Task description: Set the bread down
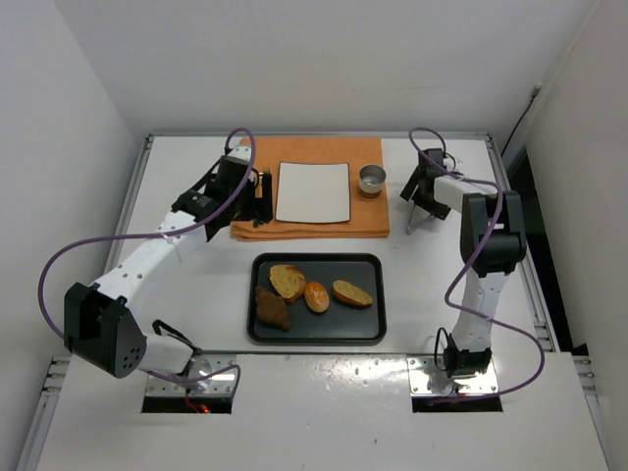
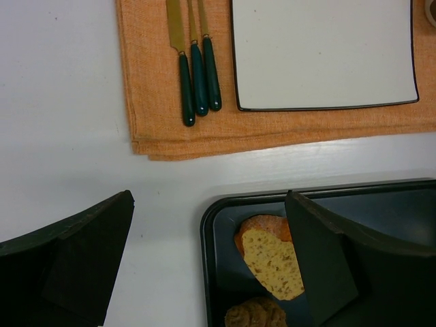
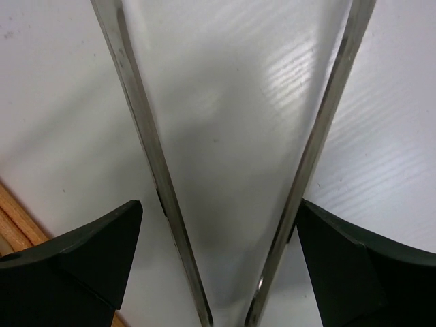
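Top external view is showing the bread (image 1: 316,296) sitting in a black tray (image 1: 334,324) on the counter (image 1: 206,294): a round slice (image 1: 287,282), a bun (image 1: 317,294) and an oval slice (image 1: 351,293), with a darker lump (image 1: 272,310) beside them. Left fingers (image 2: 82,259) are hovering spread above the orange placemat's left edge, gripping nothing. Right fingers (image 3: 82,259) are standing spread, with metal tongs (image 3: 146,136) lying between them.

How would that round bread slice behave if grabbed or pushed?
The round slice shows an airy, holey crumb, so it is probably light and may crumble if pinched hard. Lying cut face up on the tray, it would likely slide rather than roll.
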{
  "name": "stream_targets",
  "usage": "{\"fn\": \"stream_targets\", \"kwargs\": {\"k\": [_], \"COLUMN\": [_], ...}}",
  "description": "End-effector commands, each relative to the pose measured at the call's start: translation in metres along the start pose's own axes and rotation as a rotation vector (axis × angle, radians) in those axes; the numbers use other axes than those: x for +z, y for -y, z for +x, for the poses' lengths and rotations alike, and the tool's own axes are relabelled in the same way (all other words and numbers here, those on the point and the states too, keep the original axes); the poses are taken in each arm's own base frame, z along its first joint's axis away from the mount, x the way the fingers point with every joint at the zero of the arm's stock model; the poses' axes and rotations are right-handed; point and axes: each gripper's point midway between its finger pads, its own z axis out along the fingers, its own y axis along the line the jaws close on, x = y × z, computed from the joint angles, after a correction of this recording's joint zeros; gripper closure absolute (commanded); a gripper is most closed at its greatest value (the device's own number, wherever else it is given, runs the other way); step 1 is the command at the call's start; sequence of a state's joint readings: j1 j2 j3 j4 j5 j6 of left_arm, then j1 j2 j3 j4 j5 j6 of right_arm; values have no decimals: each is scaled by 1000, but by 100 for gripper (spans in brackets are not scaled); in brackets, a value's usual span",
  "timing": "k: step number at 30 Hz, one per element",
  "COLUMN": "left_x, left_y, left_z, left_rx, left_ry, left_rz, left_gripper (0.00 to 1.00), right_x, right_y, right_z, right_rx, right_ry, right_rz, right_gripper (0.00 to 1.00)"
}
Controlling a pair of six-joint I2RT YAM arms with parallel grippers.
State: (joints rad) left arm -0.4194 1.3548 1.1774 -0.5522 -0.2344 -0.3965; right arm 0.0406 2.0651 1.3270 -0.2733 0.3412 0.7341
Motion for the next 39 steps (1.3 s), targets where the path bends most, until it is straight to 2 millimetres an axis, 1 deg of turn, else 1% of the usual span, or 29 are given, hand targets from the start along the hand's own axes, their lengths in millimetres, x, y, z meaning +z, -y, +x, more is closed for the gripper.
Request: {"fn": "stream_targets", "kwargs": {"k": [1,2,3,5,6,8,10,11,13,14,15,17,18,19,20,21,22,23,24,25,27,28,29,30,31,33,34,35,39], "left_x": [-12,-12,-12,-13,-13,-17,-17,-17,-17,-17,-17,-17,-17,-17,-15,-15,-15,-16,-16,-19,-20,-20,-20,-20,-20,-20,-20,-20,-20], "left_y": [2,2,2,0,0,0,0,0,1,1,1,1,3,3,4,4,4,6,6,6,2,1,1,4,4,6,7,7,9], "left_z": [-24,-24,-24,-23,-23,-25,-25,-25,-24,-24,-24,-24,-24,-24,-20,-20,-20,-19,-19,-22,-21,-21,-21,-20,-20,-19,-21,-21,-23], "left_rx": [-10,-10,-10,-11,-11,-14,-14,-14,-13,-13,-13,-13,-22,-22,-20,-19,-19,-19,-19,-22,-27,-28,-28,-27,-27,-35,-37,-37,-39], "left_ry": [75,75,75,79,79,89,89,89,87,87,87,87,83,83,72,72,72,69,69,80,81,81,81,78,78,73,82,82,87], "left_rz": [12,12,12,4,4,7,7,7,16,16,16,16,26,26,34,34,34,42,43,46,39,39,39,51,51,64,67,67,79], "left_gripper": [1,1,1,1,1,1,1,1,1,1,1,1,1,1,1,1,1,1,1,1,1,1,1,1,1,1,1,1,1], "right_x": [8,6,10,10,8,6,7,-4,-12,-20,-37,-53,-60,-83,-94,-100,-122,-133,-137,-147,-170,-179,-182,-199,-203,-217,-227,-234,-267], "right_y": [-7,-9,-8,-9,-7,-7,-1,-4,1,0,-5,-1,3,-1,-1,5,2,2,9,9,20,20,27,31,36,39,42,39,29], "right_z": [-21,-26,-22,-27,-30,-34,-27,-38,-36,-38,-47,-45,-38,-47,-44,-35,-39,-39,-25,-15,-3,1,15,13,25,32,41,46,77], "right_rx": [23,25,21,12,11,10,2,13,13,17,30,33,31,38,27,13,21,16,-16,-29,-62,-71,-76,-98,-113,-145,-169,-192,-250], "right_ry": [48,53,43,48,52,55,41,66,67,71,91,87,78,119,111,91,103,110,86,62,59,59,34,67,42,34,17,4,-56], "right_rz": [8,5,11,21,33,42,63,46,45,30,-9,-35,-41,-77,-104,-112,-165,-195,-204,-227,-267,-298,-303,-337,-346,-385,-412,-446,-629], "right_gripper": [6,8,12,13,20,27,32,36,43,43,43,43,43,43,45,45,45,45,45,45,46,46,46,46,46,46,46,48,47]}}
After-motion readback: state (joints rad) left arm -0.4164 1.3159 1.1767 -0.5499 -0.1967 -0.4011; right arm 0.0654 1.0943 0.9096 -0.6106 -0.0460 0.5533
